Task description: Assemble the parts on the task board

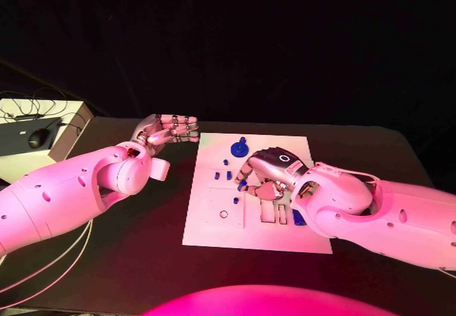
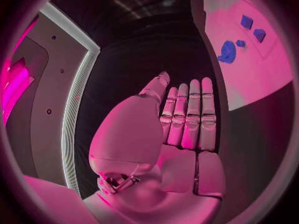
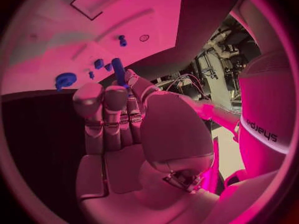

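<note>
a robotics lab bench

a black table (image 1: 124,263) stands before a black backdrop, with a white task board (image 1: 214,230) laid in its middle. to the far left a side desk (image 1: 19,164) carries a computer mouse (image 1: 38,137) and loose cables (image 1: 38,105). more cables (image 3: 187,79) hang beyond the table's edge.

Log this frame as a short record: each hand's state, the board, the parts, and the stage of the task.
left hand: open, fingers straight and together, holds nothing, off the board's left edge
right hand: over the board's middle, pinches a blue peg
board: white plate, flat on the black table
loose parts: round blue part near the far edge; small blue pieces to the right hand's left
stage: peg held, not yet set in the board
</note>
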